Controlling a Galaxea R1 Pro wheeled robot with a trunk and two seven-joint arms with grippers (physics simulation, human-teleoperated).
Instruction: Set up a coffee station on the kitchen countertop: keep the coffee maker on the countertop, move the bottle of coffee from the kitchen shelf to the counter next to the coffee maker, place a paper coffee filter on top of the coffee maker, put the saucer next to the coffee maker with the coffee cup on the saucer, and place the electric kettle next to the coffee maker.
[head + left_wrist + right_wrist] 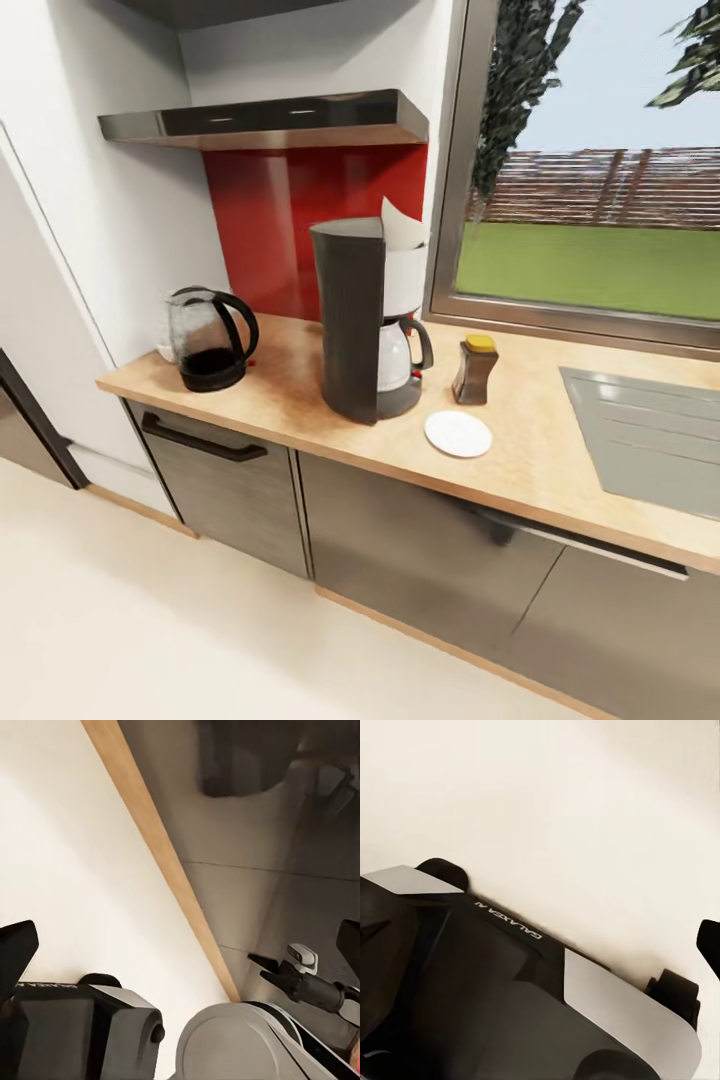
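The coffee maker (pixel 352 320) stands on the countertop (pixel 290 400) with the white paper coffee filter (pixel 401 226) sticking up from its top. Right of it are the bottle of coffee (pixel 475 370) and, nearer the front edge, the bare saucer (pixel 458 434). The electric kettle (pixel 210 342) is at the counter's left end. A small white rounded bit (pixel 164 352) behind the kettle looks like the coffee cup, mostly hidden. The glossy kitchen shelf (pixel 270 120) hangs above. My left gripper (pixel 183 952) and right gripper (pixel 544 945) point down at the floor, open and holding nothing.
A grey sink (pixel 650 430) is set into the counter at the right, under a window (pixel 590 200). Dark cabinet fronts (pixel 400 540) with a wooden plinth (pixel 161 855) run below. My own base (pixel 472 982) shows over pale floor (pixel 150 620).
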